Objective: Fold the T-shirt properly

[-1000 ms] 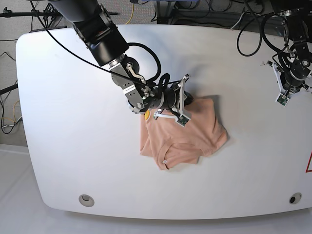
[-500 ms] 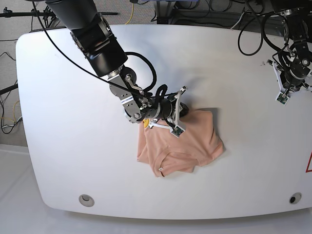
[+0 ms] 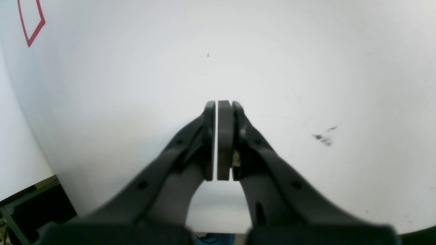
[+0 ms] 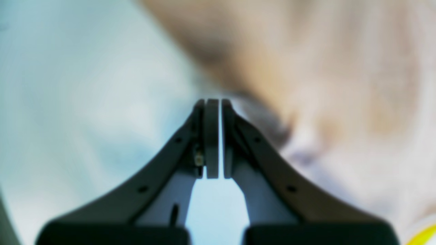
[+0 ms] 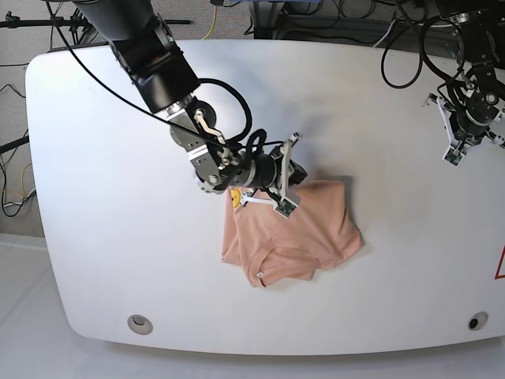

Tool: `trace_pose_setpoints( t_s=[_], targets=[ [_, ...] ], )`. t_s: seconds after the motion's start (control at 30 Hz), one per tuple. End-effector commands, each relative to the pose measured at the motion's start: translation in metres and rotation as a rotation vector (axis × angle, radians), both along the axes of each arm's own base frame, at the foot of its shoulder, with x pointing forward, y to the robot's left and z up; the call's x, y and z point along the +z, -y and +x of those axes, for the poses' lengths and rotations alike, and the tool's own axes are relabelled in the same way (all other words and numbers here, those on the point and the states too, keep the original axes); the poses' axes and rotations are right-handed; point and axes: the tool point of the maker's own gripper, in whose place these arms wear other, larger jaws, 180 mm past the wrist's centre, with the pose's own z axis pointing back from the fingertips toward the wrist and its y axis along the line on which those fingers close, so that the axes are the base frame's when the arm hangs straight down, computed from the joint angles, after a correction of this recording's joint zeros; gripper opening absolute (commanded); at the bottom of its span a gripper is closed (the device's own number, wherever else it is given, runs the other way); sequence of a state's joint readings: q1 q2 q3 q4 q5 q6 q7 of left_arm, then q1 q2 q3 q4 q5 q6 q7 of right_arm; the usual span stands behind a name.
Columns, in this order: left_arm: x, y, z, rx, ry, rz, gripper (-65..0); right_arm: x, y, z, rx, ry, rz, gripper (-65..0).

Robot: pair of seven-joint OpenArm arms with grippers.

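Right gripper [image 5: 282, 183]: jaws pressed together, holding nothing, hovering at the far edge of the T-shirt [image 5: 296, 233]
T-shirt: lying bunched and part-folded, midway along the tabletop [image 5: 102, 237], toward its near edge
Left gripper [image 5: 456, 154]: jaws pressed together, empty, hanging near the far right corner
Risk: closed jaws dragging cloth are likely bunching it further
Count: one T-shirt, two grippers

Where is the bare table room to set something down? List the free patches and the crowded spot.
Free: the wide left side of the table; the front strip below the T-shirt; the stretch between shirt and left gripper. Crowded: the middle, where the right gripper and its arm hang over the shirt's upper-left edge.
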State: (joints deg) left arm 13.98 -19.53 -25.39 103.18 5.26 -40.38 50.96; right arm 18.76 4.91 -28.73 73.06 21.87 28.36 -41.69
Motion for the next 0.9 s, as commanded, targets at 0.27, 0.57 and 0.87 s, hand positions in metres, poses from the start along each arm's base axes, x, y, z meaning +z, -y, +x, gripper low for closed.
trace_pose_setpoints(
  t_s=[0.27, 0.57, 0.87],
  targets=[
    [0.048, -0.063, -0.004, 0.126, 0.098, 0.111, -65.0, 0.062, 0.136, 0.009, -0.32, 0.132, -0.108, -63.7],
    [0.059, -0.101, -0.041, 0.232, 0.082, 0.165, -65.0, 0.067, 0.254, -0.06, -0.537, 0.095, -0.297, -63.7],
    [0.047, -0.115, -0.086, 0.297, 0.002, 0.182, -65.0, 0.046, 0.343, -0.151, -0.792, -0.093, -0.315, -65.0]
  ],
)
